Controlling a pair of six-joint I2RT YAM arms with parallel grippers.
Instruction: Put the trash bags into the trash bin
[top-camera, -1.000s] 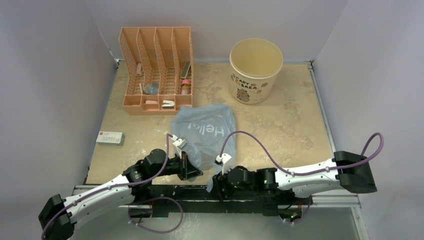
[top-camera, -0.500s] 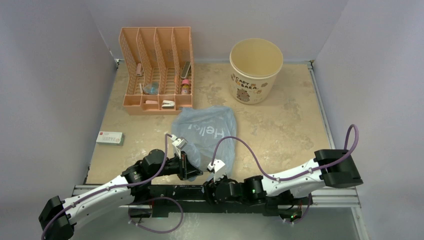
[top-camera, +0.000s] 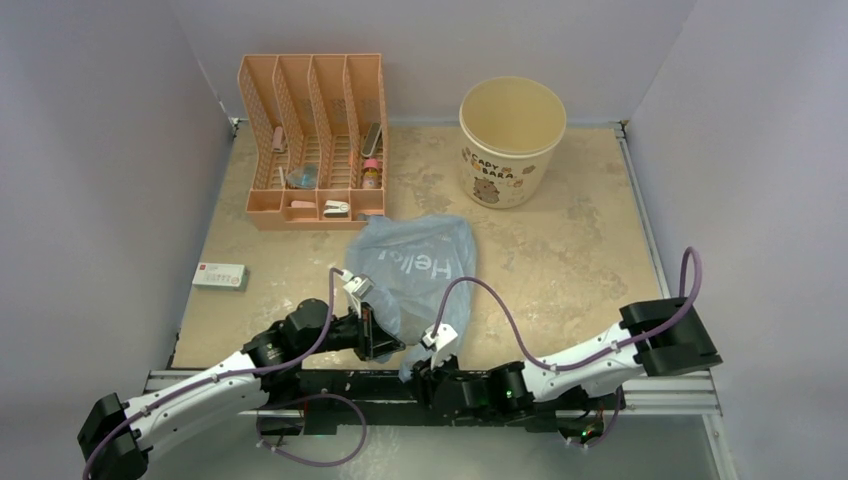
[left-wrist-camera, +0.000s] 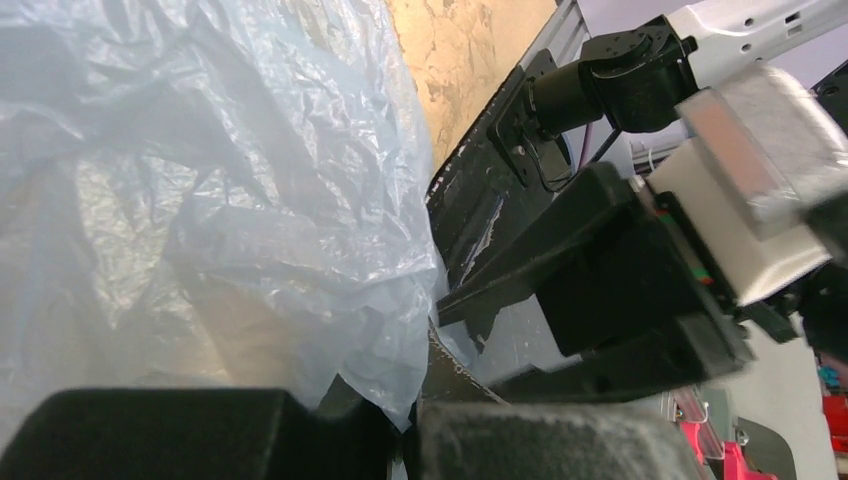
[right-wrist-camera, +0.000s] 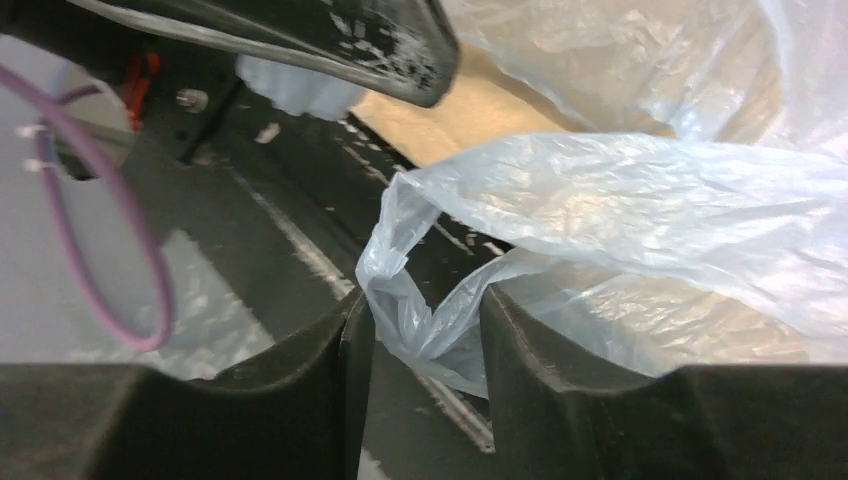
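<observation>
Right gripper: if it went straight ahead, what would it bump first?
The trash bag. A twisted loop of it sits between the right gripper's jaws, and more bag seems to lie just beyond.

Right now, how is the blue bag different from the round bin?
The bag is see-through blue film; the bin is solid cream. The bag lies limp and crinkled; the bin stands upright with its mouth open. The bag is at the near edge of the table; the bin is at the far side. Both carry printed letters.
</observation>
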